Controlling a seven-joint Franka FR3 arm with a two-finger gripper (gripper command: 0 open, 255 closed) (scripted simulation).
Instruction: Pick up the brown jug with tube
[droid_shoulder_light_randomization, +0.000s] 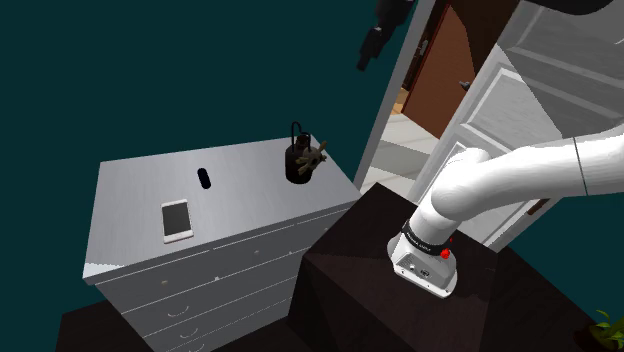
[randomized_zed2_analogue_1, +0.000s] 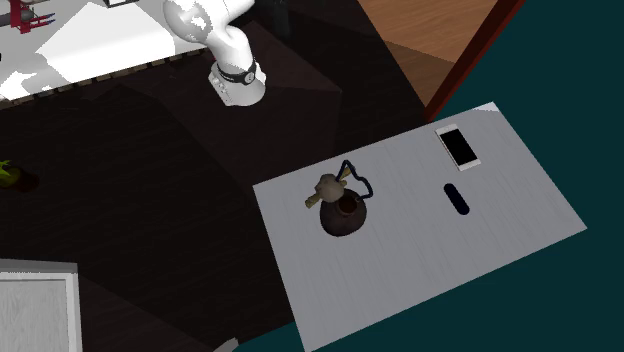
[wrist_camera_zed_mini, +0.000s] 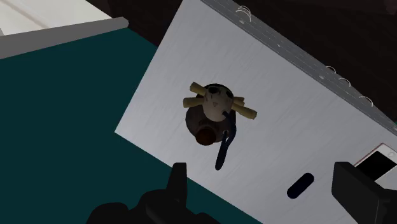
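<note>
The brown jug (droid_shoulder_light_randomization: 299, 163) is a dark, round-bellied vessel with a black tube looping from it and a pale top crossed by tan sticks. It stands upright near the far right corner of the grey dresser top (droid_shoulder_light_randomization: 240, 205), and also appears as the jug (randomized_zed2_analogue_1: 343, 212) from above. My gripper (droid_shoulder_light_randomization: 367, 50) hangs high over the dresser's far right end, well above the jug and touching nothing. Seen along the hand, the jug (wrist_camera_zed_mini: 212, 113) lies ahead of the gripper (wrist_camera_zed_mini: 267, 186), whose black fingers (wrist_camera_zed_mini: 177, 181) stand wide apart and open.
A white phone (droid_shoulder_light_randomization: 177, 219) lies flat on the dresser near its front edge, and a small black oblong (droid_shoulder_light_randomization: 203, 178) sits behind it. The dresser front has drawers (droid_shoulder_light_randomization: 200, 295). A teal wall rises behind, a doorway (droid_shoulder_light_randomization: 440, 70) opens at the right, and my dark stand (droid_shoulder_light_randomization: 400, 290) sits beside the dresser.
</note>
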